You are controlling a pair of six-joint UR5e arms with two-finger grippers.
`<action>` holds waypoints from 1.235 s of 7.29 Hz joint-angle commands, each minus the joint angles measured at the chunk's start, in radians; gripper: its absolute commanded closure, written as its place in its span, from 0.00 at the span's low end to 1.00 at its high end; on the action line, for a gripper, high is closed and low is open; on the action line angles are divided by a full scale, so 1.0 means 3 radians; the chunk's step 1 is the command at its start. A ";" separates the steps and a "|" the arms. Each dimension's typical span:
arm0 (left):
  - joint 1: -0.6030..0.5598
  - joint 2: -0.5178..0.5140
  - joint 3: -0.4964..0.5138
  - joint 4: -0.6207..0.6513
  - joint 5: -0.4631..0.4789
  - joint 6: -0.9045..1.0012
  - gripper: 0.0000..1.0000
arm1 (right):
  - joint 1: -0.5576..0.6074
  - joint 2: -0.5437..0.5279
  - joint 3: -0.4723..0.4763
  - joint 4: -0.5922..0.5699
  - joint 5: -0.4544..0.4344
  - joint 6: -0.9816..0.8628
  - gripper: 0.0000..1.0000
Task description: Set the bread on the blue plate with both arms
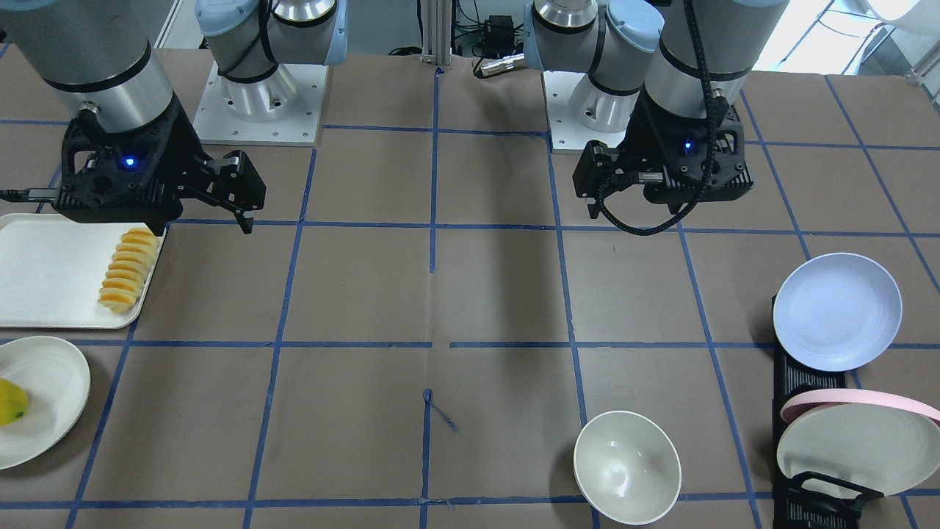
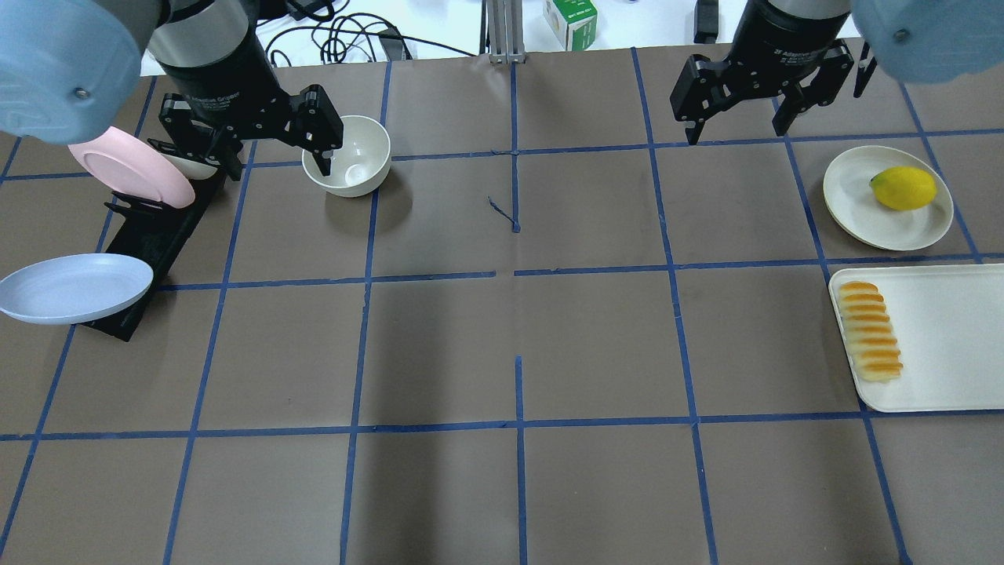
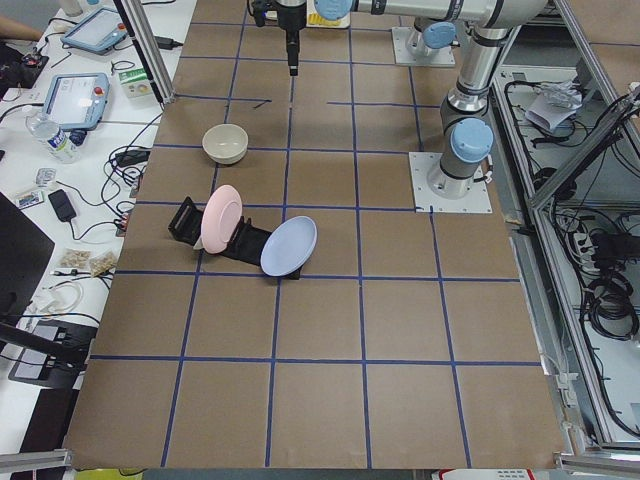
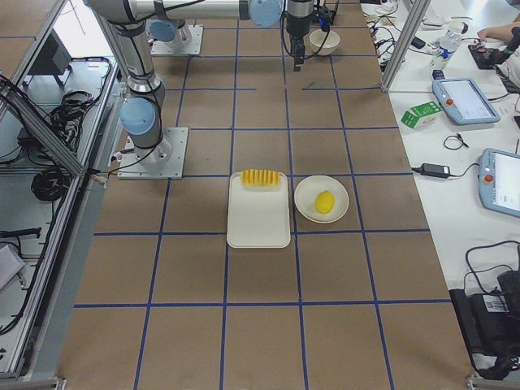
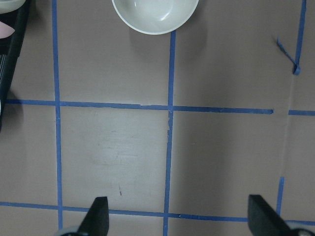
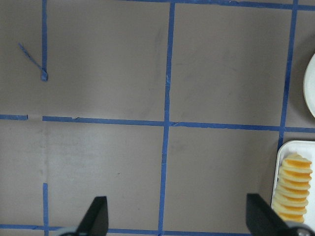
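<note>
Overhead, the bread (image 2: 869, 331) lies on a tray (image 2: 941, 337), five o'clock from the right end effector (image 2: 737, 132). The blue plate (image 2: 74, 288) leans on a rack (image 2: 149, 243), eight o'clock from the left end effector (image 2: 276, 161). Both gape empty. Of the wrist views, only the right catches the bread.

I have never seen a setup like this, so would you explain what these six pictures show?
Two silver-grey robot arms stand at a brown table taped into blue squares. Two pictures look down from opposite sides, two from the table's ends, two from wrist cameras. Each arm ends in a black two-finger tool; the left tool and the right tool are open and hold nothing. The yellow-orange sliced bread loaf lies on a white tray. The round pale blue plate rests tilted on a black rack, beside a pink plate. A white bowl and a lemon on an off-white plate sit nearby.
</note>
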 commanded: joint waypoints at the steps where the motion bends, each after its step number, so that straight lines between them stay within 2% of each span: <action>1: 0.0064 0.0015 0.0014 -0.0030 0.0025 0.0000 0.00 | 0.0000 -0.0003 0.0003 0.0008 -0.0012 0.0000 0.00; 2: 0.0343 0.0046 0.0040 -0.0051 0.0036 0.0000 0.00 | 0.0000 0.0002 0.0008 0.0003 -0.0007 -0.0005 0.00; 5: 0.1631 -0.0076 -0.0001 -0.0087 0.0010 -0.0005 0.00 | 0.0000 -0.0008 0.0003 0.0008 -0.0002 0.0000 0.00; 7: 0.2128 -0.0260 -0.0011 0.0055 0.0015 -0.0010 0.00 | 0.0000 -0.0003 0.0003 0.0003 -0.0002 -0.0005 0.00; 9: 0.2487 -0.0591 -0.0057 0.0478 0.0020 0.0253 0.00 | 0.0000 -0.0003 0.0003 -0.0002 0.0003 -0.0010 0.00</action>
